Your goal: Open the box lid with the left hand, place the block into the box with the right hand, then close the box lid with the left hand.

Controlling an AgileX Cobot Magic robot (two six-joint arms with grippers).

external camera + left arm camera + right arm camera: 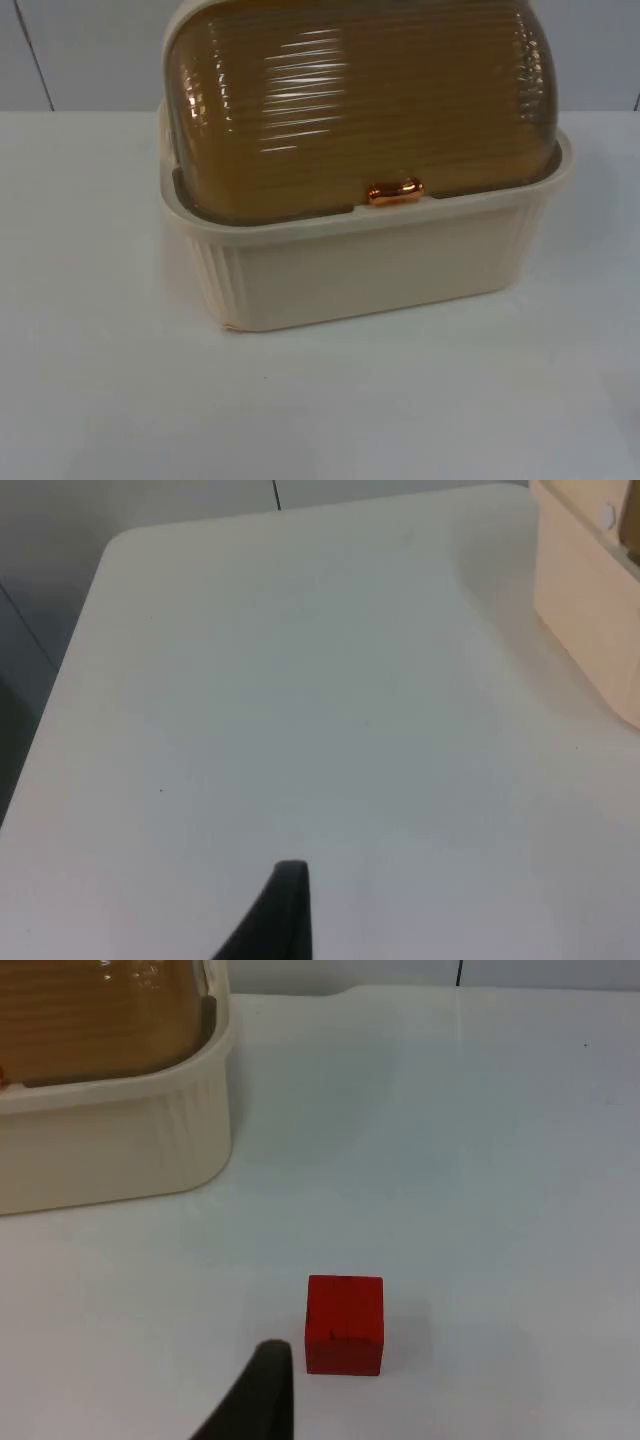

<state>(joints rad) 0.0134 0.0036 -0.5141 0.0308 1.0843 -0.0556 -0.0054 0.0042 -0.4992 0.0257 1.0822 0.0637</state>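
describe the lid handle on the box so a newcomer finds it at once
Start at the big cream box standing on the white table. Its domed, ribbed, amber see-through lid is shut. At the middle of the lid's front edge sits the handle: a small shiny copper knob, the only metallic piece on the box.

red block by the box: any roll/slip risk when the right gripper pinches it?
The red block looks like a cube with flat faces, sitting square on the table, so it probably won't roll. It seems rigid, likely wood or plastic, so it should hold its shape. Its smooth sides might let it slide if nudged off-centre.
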